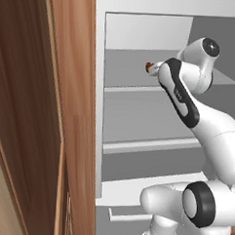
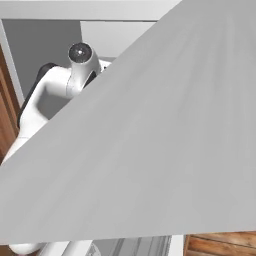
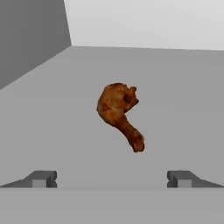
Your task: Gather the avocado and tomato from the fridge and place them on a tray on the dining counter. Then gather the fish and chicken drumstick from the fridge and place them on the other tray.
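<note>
Hand view, nearest first: the gripper (image 3: 112, 179) has its jaws spread fully apart, one fingertip low at the left and one low at the right, with nothing between them. Bare grey shelf floor separates the fingertips from the chicken drumstick (image 3: 118, 114), so the drumstick is ahead of the gripper and not yet touched. It sits close to the midline between the jaws, only slightly toward the right. The drumstick lies on the shelf with its thick meaty end farther from the hand and to the left, and its thin bone end nearer and to the right; the long axis therefore runs diagonally, from far-left to near-right, neither in line with the jaw gap nor square across it. Judgement: the coming move is a straight advance along the view axis, probably with some roll of the hand so the pads close across the narrow way of the meat, not along its length. Beyond the drumstick the shelf runs back to the pale rear wall of the fridge (image 3: 144, 22), with a darker side wall at the left. In the left base view the arm reaches into the open fridge at an upper shelf, and a small brown bit of the drumstick shows just past the wrist.
</note>
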Available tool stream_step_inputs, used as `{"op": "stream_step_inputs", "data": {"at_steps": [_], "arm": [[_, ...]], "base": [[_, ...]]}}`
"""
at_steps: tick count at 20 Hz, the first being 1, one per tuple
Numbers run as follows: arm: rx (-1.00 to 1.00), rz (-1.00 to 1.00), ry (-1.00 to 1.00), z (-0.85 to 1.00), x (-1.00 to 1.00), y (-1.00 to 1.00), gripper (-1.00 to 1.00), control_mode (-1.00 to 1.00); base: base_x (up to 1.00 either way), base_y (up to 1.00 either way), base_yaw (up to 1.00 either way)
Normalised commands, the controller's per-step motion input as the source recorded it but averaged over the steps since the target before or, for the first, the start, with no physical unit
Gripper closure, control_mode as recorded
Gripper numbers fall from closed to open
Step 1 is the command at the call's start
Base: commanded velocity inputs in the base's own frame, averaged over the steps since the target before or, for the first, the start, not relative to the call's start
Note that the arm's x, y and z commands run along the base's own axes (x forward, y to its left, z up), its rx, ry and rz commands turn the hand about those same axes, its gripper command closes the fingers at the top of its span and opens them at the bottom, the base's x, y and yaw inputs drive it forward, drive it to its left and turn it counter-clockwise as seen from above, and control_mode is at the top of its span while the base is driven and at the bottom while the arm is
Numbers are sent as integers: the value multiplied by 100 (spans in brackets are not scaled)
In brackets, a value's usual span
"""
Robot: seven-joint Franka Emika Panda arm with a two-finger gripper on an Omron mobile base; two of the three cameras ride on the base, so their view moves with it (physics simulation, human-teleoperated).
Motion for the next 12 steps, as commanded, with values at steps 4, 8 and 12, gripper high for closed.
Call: {"op": "stream_step_inputs", "data": {"at_steps": [4,8,12], "arm": [[0,8,0,-22,27,0,-100,-100],[0,8,0,-10,38,0,-100,-100],[0,6,0,0,35,-5,-100,-100]], "base": [[0,0,0],[0,0,0],[0,0,0]]}}
